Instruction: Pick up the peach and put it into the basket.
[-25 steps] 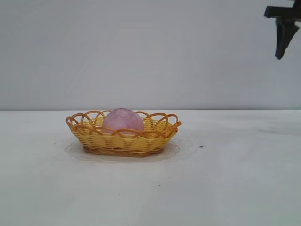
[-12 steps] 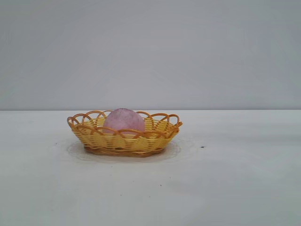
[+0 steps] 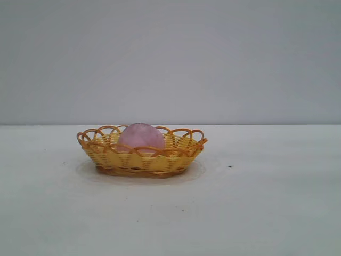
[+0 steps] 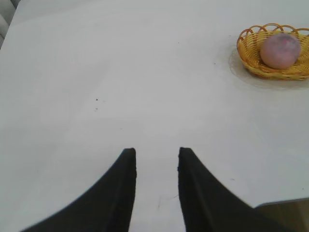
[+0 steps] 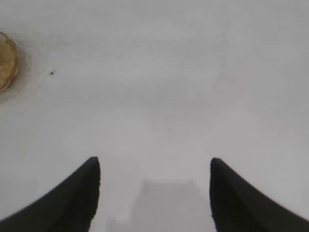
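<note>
Exterior view: the peach point(image 3: 140, 137) sits inside the basket point(image 3: 141, 160), its pink-mauve dome rising above the scalloped orange rim. The basket rests flat on the white table point(image 3: 256, 202), left of the table's middle as this camera sees it and nearer the far edge than the near one. No arm or gripper appears in this view. A small dark speck point(image 3: 229, 167) lies on the table just to the right of the basket.

Left wrist view: the left gripper point(image 4: 156, 164) hangs over bare table with its two dark fingers point(image 4: 118, 193) parted by a narrow gap, nothing between them. The basket point(image 4: 251, 60) with the peach point(image 4: 280, 50) in it lies well apart from this gripper, far ahead of the fingertips and off to one side, reaching the border at that side of the picture. The peach sits against the basket's floor, clear of the rim loops.

Right wrist view: the right gripper point(image 5: 154, 166) has its fingers point(image 5: 72, 198) spread wide and empty, over bare table. Only a sliver of the basket point(image 5: 7, 63) shows at the border of the picture, well away from the fingertips; the peach cannot be made out here. The dark speck point(image 5: 51, 73) lies just beside the basket, between it and the gripper.

Neither gripper touches peach or basket.
</note>
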